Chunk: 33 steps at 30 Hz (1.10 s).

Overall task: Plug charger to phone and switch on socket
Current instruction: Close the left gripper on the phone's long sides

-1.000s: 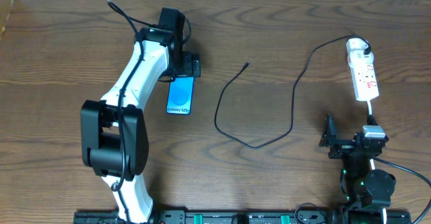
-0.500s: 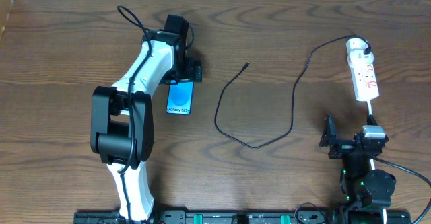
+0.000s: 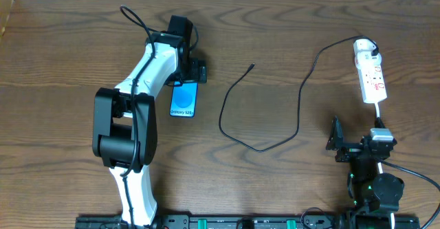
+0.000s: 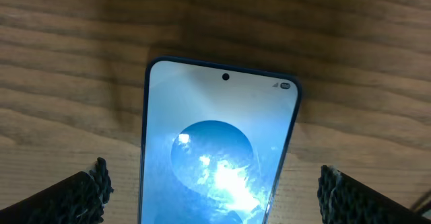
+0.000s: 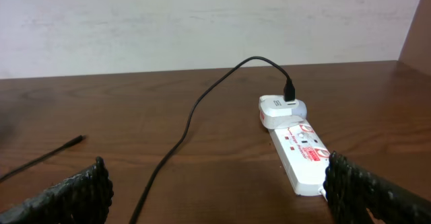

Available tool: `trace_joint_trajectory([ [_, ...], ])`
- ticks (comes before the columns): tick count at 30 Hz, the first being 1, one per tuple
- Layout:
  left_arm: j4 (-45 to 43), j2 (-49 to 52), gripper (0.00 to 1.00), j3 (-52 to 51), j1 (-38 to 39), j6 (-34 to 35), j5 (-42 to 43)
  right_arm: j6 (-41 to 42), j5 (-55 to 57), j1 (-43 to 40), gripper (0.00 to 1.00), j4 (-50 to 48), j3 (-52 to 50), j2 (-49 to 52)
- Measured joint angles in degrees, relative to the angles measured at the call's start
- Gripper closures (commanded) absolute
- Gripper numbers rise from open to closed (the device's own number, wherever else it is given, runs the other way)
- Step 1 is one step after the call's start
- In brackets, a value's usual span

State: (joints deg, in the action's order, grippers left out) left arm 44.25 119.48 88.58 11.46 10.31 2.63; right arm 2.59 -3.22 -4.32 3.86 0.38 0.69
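Note:
The phone (image 3: pixel 183 101) lies flat on the table, blue screen up; it fills the left wrist view (image 4: pixel 219 150). My left gripper (image 3: pixel 187 74) is open right over its far end, one finger on each side of it (image 4: pixel 215 194), with a gap to each edge. The charger cable (image 3: pixel 300 91) runs from its loose connector tip (image 3: pixel 251 67) in a loop to the plug head (image 3: pixel 371 50) in the white socket (image 3: pixel 371 76). In the right wrist view the socket (image 5: pixel 300 150) and cable (image 5: pixel 195 113) lie ahead. My right gripper (image 3: pixel 335 141) is open and empty at the near right.
The socket's white cord (image 3: pixel 379 113) runs down toward the right arm's base. The table's far edge meets a white wall (image 5: pixel 202 22). A dark rail (image 3: pixel 227 222) runs along the near edge.
The left arm swung its elbow right and the gripper settled lower over the phone's far end a second ago; since half a second ago nothing has moved. The right arm is still.

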Motion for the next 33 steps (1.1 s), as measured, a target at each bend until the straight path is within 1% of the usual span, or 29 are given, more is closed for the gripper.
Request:
trace_joint_trajectory([
  [33, -1.03, 2.69, 0.02, -2.05, 0.0, 0.24, 0.02, 0.0, 0.0, 0.0, 0.01, 0.0, 0.0, 0.0],
])
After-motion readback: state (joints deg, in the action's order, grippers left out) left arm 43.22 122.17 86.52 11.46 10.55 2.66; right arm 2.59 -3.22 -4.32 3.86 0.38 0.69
